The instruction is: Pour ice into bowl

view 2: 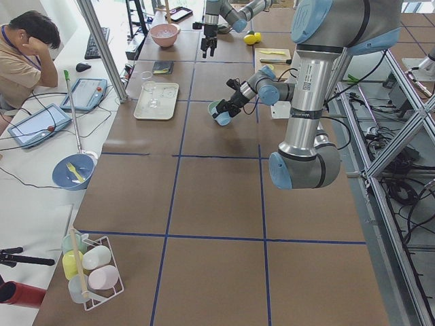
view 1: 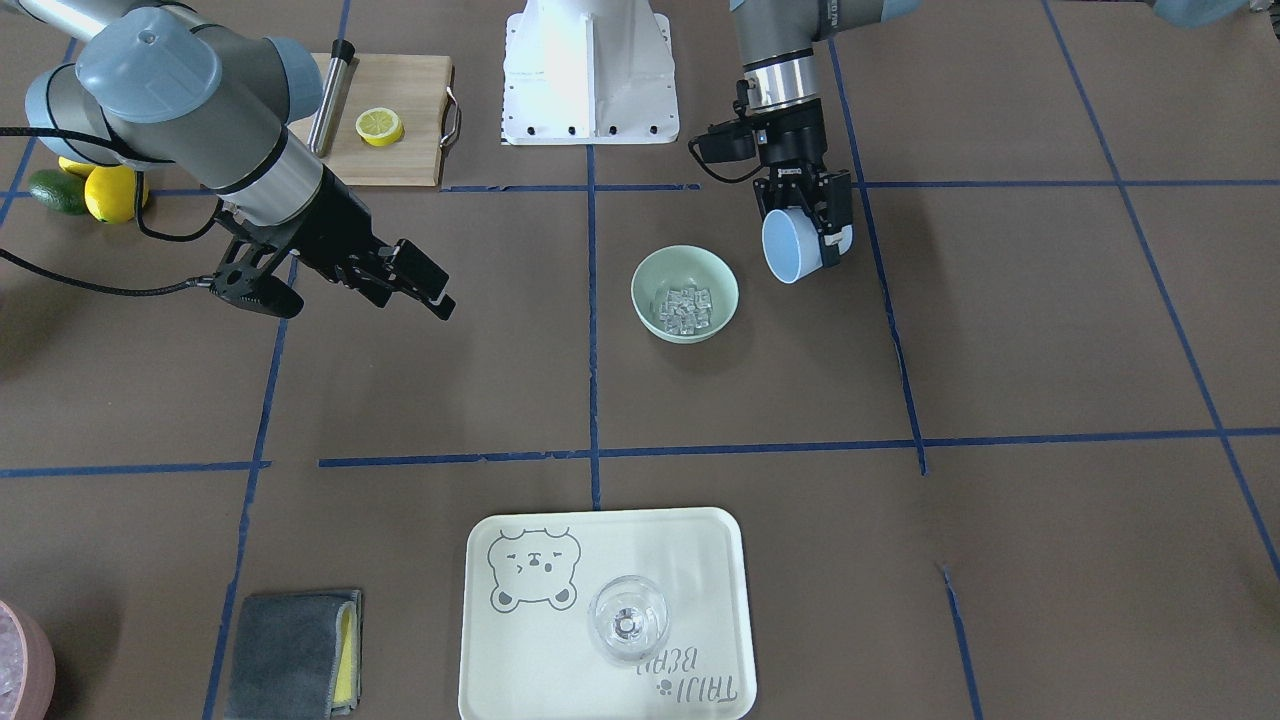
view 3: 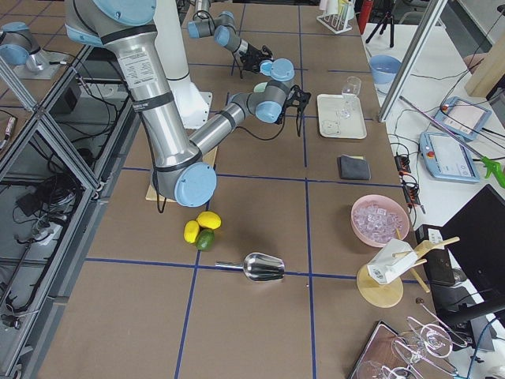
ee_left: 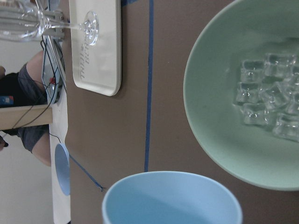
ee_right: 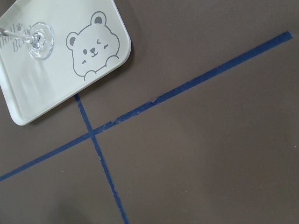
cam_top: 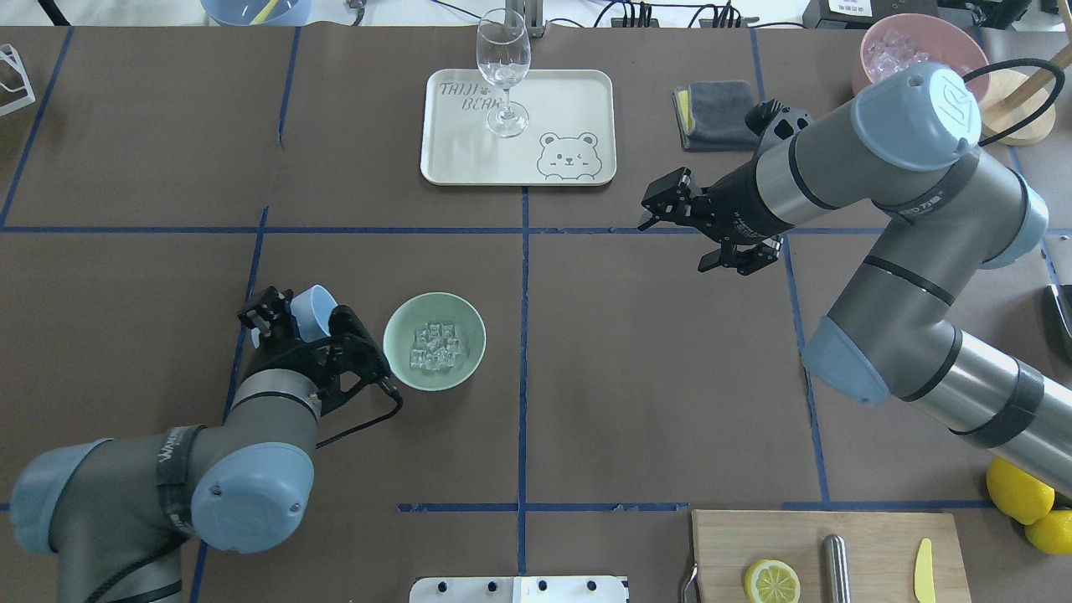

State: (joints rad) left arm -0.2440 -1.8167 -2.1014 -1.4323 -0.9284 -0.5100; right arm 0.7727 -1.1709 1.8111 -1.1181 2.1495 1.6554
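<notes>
Left arm [view 2: 309, 102]: is rising near and large, its forearm reaching over the table's middle.
Left gripper [view 2: 227, 111]: is gripping the blue cup [view 2: 222, 120], which is held tipped above the table just beside the bowl [view 2: 213, 106].
Right arm [view 2: 228, 10]: is coming in at the far end, and the right gripper [view 2: 209, 46] is pointing down near the pink container [view 2: 165, 34].
Tray [view 2: 158, 109]: is carrying a clear glass [view 2: 149, 88].
Grey cloth [view 2: 163, 67]: is lying between tray and pink container.
Person [view 2: 24, 51]: is sitting at the white side table [view 2: 34, 197], one hand raised to the head.
Blue dish [view 2: 73, 171]: is resting on that side table.
Wire rack [view 2: 92, 268]: is holding pastel cups at the table's near corner.
</notes>
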